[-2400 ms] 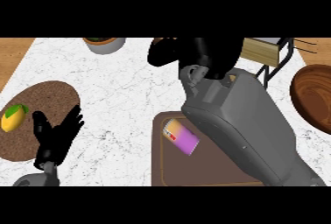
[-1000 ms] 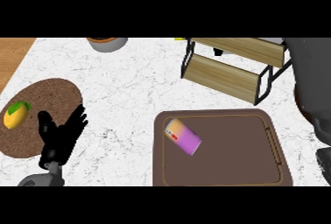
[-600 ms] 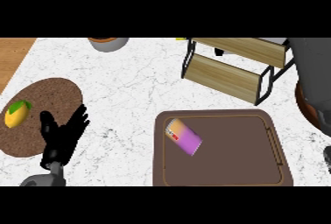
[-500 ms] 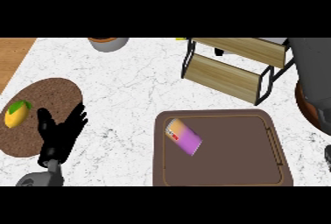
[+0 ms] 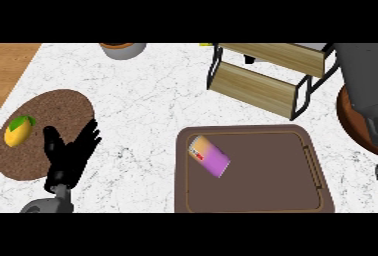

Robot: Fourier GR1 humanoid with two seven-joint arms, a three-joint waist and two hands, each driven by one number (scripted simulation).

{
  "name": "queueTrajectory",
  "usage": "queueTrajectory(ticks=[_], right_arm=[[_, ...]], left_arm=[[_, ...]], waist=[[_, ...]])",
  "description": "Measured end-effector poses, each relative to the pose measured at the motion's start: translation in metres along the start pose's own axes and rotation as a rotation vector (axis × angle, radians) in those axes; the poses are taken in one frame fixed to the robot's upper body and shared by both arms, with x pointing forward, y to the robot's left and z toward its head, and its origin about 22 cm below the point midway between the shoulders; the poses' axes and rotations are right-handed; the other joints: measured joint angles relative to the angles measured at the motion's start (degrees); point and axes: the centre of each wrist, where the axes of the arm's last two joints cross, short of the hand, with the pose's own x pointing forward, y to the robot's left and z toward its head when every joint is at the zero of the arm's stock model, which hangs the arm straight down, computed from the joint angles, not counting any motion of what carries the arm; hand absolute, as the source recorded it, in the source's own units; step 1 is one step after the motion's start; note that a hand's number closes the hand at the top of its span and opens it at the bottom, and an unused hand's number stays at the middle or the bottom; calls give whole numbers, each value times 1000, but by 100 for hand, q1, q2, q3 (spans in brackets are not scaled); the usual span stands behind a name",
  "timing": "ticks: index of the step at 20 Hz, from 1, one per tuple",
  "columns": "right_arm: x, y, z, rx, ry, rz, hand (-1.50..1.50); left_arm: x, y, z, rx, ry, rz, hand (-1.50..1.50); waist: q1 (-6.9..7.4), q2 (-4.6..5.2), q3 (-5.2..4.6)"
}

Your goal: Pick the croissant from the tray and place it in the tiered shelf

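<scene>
Resting left hand beside tray.

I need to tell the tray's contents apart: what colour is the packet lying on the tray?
Mostly purple, with an orange-yellow end; packet, head view.

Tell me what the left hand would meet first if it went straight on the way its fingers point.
Probably nothing close: the left hand points up-view over bare counter; the grey bowl sits farther along.

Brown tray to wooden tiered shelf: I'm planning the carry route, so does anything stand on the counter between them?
Nothing visible does: only bare white marble counter lies between the brown tray and the wooden tiered shelf. The tray holds only a purple-and-orange packet.
</scene>
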Motion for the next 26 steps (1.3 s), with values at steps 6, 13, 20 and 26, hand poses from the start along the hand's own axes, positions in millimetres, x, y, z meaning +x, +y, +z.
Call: queueTrajectory(ticks=[6, 13, 20, 26], right_arm=[[-10, 1, -4, -54, 52, -101, -150], [-13, -12, -7, -120, 98, -349, -150], [-14, -32, -8, -189, 125, -610, -150], [-33, -63, -13, -364, 177, -650, -150]], left_arm=[[-2, 1, 1, -2, -2, 4, 0], [-2, 6, -3, 2, 7, 8, 0], [-6, -2, -4, 13, 1, 2, 0], [-7, 1, -1, 11, 9, 13, 0]], waist=[[-3, 5, 1], [-16, 2, 3], [-23, -2, 3], [-73, -26, 0]])
